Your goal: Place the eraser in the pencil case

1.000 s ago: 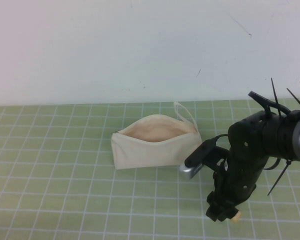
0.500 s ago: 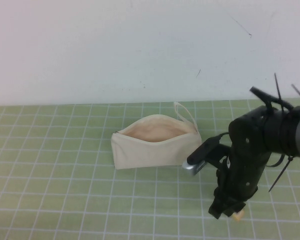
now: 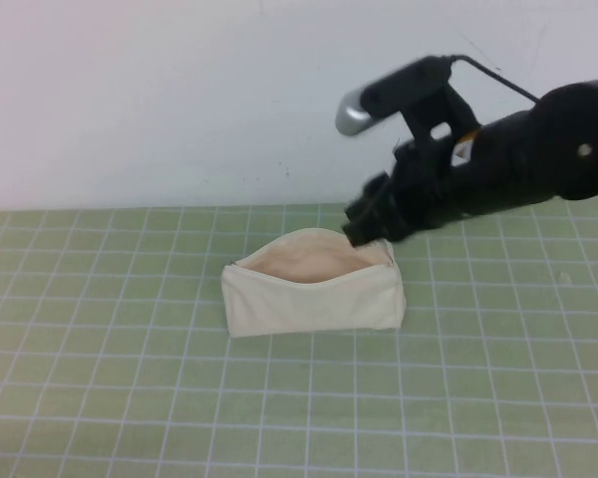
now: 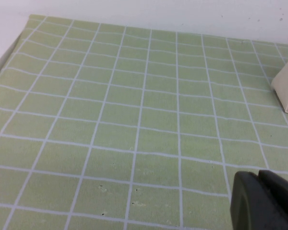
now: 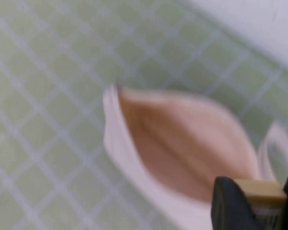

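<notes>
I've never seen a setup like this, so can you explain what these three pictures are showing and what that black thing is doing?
It is a two-armed table robot. The high view looks down at a green grid mat. The black shape is the right arm; its right hand hovers over the open mouth of a cream pencil case. The right wrist view rides on that arm: its fingers pinch a small tan eraser above the pouch's pinkish lining. The left wrist view shows only mat, a corner of the case, and the left hand parked low.

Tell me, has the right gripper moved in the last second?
Yes. The right gripper, shut on the eraser, rose from the near mat to the pencil case's open mouth. The left gripper shows only partly.
</notes>
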You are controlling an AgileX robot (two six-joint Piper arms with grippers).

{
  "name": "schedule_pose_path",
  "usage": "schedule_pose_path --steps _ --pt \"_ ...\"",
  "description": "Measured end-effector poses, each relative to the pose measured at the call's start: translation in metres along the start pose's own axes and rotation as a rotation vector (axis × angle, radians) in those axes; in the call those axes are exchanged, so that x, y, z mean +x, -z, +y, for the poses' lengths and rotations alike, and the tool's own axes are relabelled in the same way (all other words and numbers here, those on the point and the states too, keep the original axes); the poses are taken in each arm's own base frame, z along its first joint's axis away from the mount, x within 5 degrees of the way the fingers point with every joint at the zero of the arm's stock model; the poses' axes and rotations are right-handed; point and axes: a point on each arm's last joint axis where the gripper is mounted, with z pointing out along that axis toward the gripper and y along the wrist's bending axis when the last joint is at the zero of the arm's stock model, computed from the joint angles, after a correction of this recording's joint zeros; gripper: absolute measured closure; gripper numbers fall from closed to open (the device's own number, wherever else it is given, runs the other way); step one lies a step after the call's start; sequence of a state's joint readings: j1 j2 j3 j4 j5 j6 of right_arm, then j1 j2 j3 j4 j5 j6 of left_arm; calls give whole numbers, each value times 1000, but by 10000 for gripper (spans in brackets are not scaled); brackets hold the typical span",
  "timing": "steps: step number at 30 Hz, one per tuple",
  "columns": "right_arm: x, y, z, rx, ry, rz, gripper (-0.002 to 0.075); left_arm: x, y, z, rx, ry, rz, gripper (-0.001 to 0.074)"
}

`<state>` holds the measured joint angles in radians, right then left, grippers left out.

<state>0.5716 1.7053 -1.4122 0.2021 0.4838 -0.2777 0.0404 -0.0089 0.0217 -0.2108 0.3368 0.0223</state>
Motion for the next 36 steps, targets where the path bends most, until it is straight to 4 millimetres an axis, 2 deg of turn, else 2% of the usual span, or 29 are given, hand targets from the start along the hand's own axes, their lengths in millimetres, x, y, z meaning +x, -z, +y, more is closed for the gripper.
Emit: schedule_pose_path --steps 3,10,14,19,23,26,28,32,36 --pt "-5 -19 -3 14 -42 -96 530 0 0 0 1 1 0 738" --pt "11 -70 -10 35 -102 -108 530 0 0 0 1 1 0 738" --pt "13 -79 -11 44 -108 -116 524 0 0 0 1 1 0 738" --pt "15 -82 -12 45 -114 -117 392 0 0 0 1 1 0 738" --pt "14 -81 -11 38 -143 -119 345 0 0 0 1 1 0 738" --pt "9 -71 -8 19 -184 -129 352 0 0 0 1 1 0 738" --pt "2 -54 -5 1 -192 -139 414 0 0 0 1 1 0 738" --pt "-17 1 3 -42 -179 -174 631 0 0 0 1 1 0 738" --pt "-25 60 11 -63 -165 -254 705 0 0 0 1 2 0 738"
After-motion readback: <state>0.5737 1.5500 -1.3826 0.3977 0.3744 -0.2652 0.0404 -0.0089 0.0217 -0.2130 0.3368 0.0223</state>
